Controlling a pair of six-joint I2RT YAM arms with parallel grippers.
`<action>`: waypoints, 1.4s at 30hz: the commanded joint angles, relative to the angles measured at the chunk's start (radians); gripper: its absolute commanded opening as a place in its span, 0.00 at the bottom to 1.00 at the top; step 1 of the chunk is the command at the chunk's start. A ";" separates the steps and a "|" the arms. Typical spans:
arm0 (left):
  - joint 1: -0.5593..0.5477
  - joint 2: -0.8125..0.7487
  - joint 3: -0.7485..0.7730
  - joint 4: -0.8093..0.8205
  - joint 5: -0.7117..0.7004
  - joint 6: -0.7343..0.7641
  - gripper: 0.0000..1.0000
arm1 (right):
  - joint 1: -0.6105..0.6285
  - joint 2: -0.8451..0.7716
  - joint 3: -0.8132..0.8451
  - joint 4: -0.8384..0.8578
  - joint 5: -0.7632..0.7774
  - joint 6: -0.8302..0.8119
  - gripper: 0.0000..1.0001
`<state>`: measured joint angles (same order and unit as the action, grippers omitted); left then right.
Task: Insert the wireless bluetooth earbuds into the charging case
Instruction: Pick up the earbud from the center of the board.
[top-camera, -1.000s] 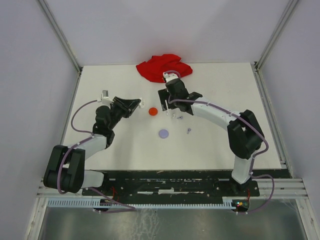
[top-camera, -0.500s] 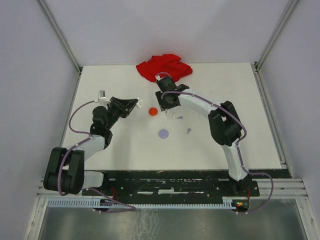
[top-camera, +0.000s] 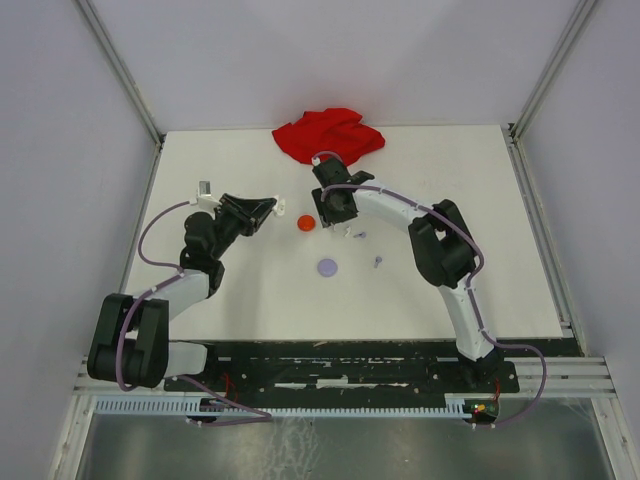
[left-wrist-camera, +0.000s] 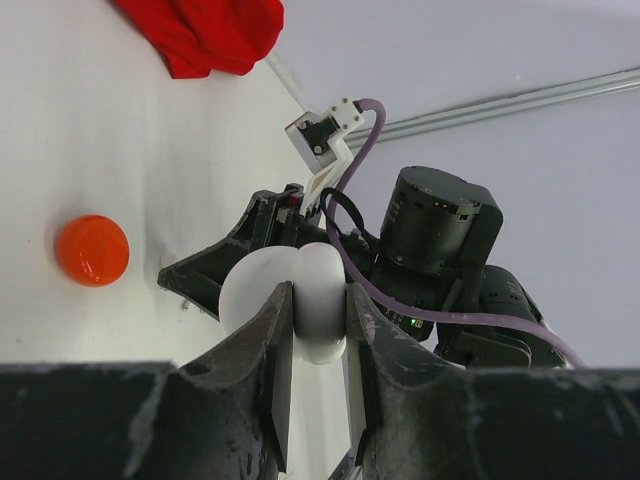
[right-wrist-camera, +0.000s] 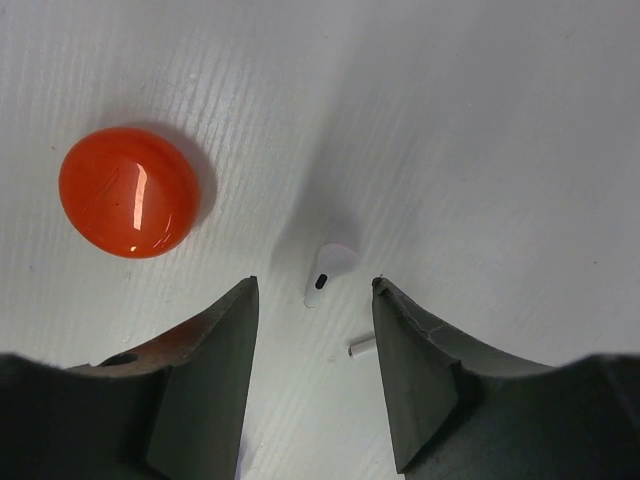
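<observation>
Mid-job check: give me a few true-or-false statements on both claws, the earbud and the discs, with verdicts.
1. The left claw is clamped on a white rounded case. True.
2. The right claw grips the white earbud. False: the earbud lies on the table between the open fingers, and neither finger touches it.
3. The red disc lies on the table close beside the right claw. True.
4. The lavender disc sits on the red cloth. False: the disc lies on bare table nearer the arm bases, and the cloth is bunched at the far edge.
</observation>
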<state>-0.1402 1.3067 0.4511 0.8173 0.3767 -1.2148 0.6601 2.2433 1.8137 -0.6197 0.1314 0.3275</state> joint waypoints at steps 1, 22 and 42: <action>0.006 0.003 -0.002 0.061 0.027 -0.019 0.03 | -0.011 0.015 0.049 0.007 -0.014 0.018 0.57; 0.007 0.018 -0.006 0.072 0.027 -0.018 0.03 | -0.034 0.049 0.053 0.026 -0.057 0.029 0.48; 0.009 0.025 -0.008 0.074 0.029 -0.018 0.03 | -0.036 0.063 0.062 0.013 -0.061 0.023 0.29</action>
<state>-0.1383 1.3281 0.4465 0.8257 0.3950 -1.2148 0.6270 2.2917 1.8362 -0.6094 0.0746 0.3470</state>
